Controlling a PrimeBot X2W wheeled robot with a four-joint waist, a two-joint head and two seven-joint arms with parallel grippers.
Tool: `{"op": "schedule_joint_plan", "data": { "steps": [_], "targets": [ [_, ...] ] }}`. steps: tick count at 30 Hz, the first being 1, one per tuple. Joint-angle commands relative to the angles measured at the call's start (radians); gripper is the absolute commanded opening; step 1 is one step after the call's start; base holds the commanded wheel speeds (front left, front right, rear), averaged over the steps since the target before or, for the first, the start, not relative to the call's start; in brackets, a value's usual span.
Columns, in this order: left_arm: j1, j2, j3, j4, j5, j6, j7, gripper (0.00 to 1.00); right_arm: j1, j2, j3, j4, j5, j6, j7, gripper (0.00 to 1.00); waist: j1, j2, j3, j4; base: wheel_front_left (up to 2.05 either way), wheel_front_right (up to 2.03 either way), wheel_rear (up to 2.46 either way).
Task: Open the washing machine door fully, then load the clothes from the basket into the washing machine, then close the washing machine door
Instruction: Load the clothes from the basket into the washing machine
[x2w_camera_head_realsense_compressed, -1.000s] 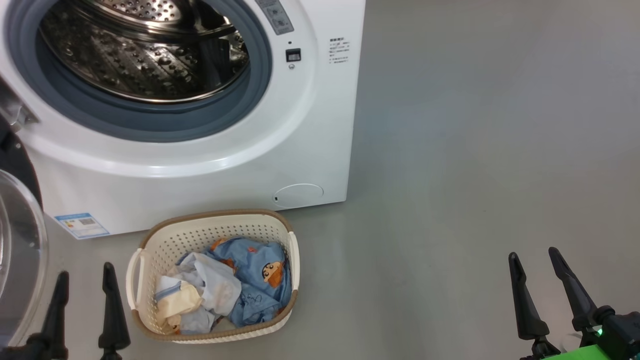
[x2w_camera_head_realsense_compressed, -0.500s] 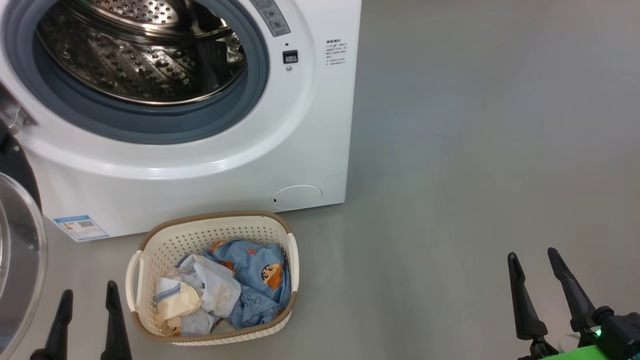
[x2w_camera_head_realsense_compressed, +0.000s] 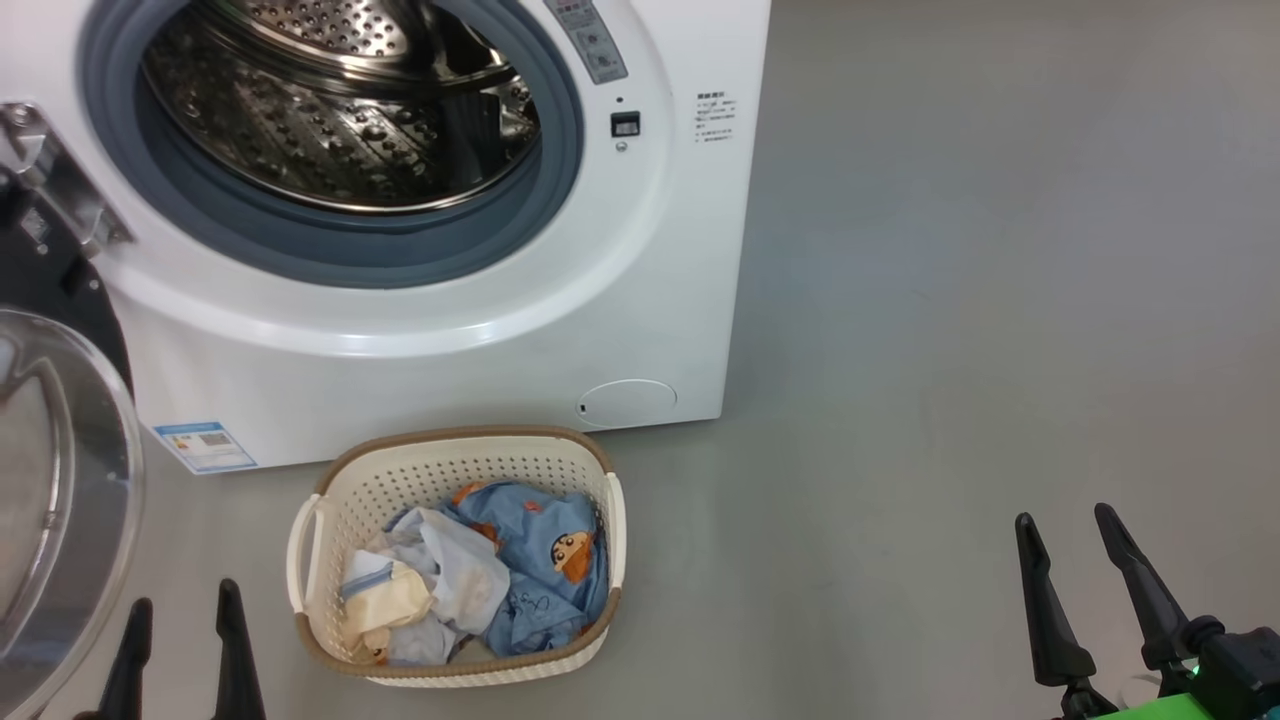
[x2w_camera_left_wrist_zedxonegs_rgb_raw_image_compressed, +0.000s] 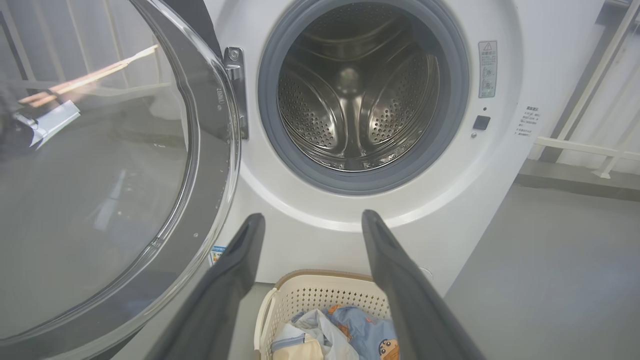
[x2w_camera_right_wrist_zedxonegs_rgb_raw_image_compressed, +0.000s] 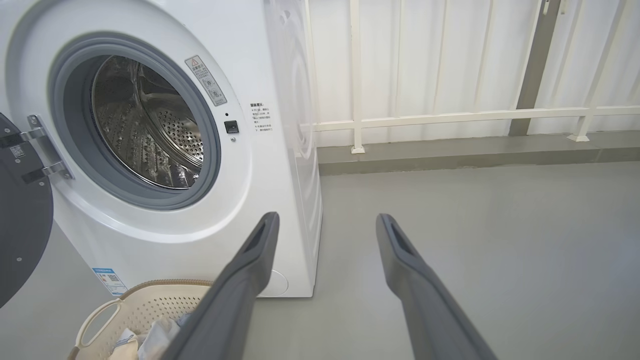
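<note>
The white washing machine (x2w_camera_head_realsense_compressed: 440, 340) fills the upper left of the head view, its steel drum (x2w_camera_head_realsense_compressed: 340, 110) bare. Its door (x2w_camera_head_realsense_compressed: 50, 480) hangs open at the left, glass bowl facing me; the left wrist view shows the door (x2w_camera_left_wrist_zedxonegs_rgb_raw_image_compressed: 100, 190) swung wide beside the drum (x2w_camera_left_wrist_zedxonegs_rgb_raw_image_compressed: 357, 100). The cream basket (x2w_camera_head_realsense_compressed: 455, 465) stands on the floor before the machine, holding light-blue and cream clothes (x2w_camera_head_realsense_compressed: 480, 590). My left gripper (x2w_camera_head_realsense_compressed: 185, 598) is open, low, just left of the basket. My right gripper (x2w_camera_head_realsense_compressed: 1065, 515) is open, far right over bare floor.
Grey floor (x2w_camera_head_realsense_compressed: 950, 300) stretches to the right of the machine. A white railing (x2w_camera_right_wrist_zedxonegs_rgb_raw_image_compressed: 450, 117) and a low kerb run along the back wall behind it. The door hinge bracket (x2w_camera_head_realsense_compressed: 60, 180) juts out at the machine's left.
The head camera has turned, so the whole scene sits further right. My left gripper has dropped lower in the view. The right gripper, basket and door have kept their places.
</note>
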Motion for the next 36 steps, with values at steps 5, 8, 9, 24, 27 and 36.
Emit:
{"op": "schedule_joint_plan", "data": {
  "steps": [5,8,9,24,27,36],
  "targets": [
    [-0.002,0.009,0.023,-0.017,-0.005,0.007,-0.006,1.00,-0.006,-0.024,0.033,-0.013,0.004,0.002,-0.012,1.00,0.0000,0.0000,-0.014,0.022,0.00,0.00,0.00],
    [0.004,0.009,0.021,-0.016,-0.003,0.008,-0.006,1.00,-0.003,-0.031,0.038,-0.009,0.006,0.002,-0.012,1.00,0.0000,0.0000,-0.022,0.028,0.00,0.00,0.00],
    [0.006,0.009,0.019,-0.014,-0.002,0.009,-0.006,1.00,-0.001,-0.032,0.039,-0.007,0.007,0.002,-0.012,1.00,0.0000,0.0000,-0.028,0.031,0.00,0.00,0.00],
    [0.031,0.009,0.015,-0.006,0.009,0.015,-0.006,1.00,0.016,-0.041,0.051,0.006,0.014,0.002,-0.012,1.00,0.0000,0.0000,-0.064,0.054,0.00,0.00,0.00],
    [0.035,0.009,0.015,-0.007,0.009,0.016,-0.006,1.00,0.018,-0.041,0.051,0.006,0.015,0.002,-0.012,1.00,0.0000,0.0000,-0.068,0.058,0.00,0.00,0.00],
    [0.038,0.009,0.013,-0.006,0.009,0.021,-0.006,1.00,0.020,-0.043,0.052,0.006,0.017,0.002,-0.012,1.00,0.0000,0.0000,-0.074,0.064,0.00,0.00,0.00]
  ]
}}
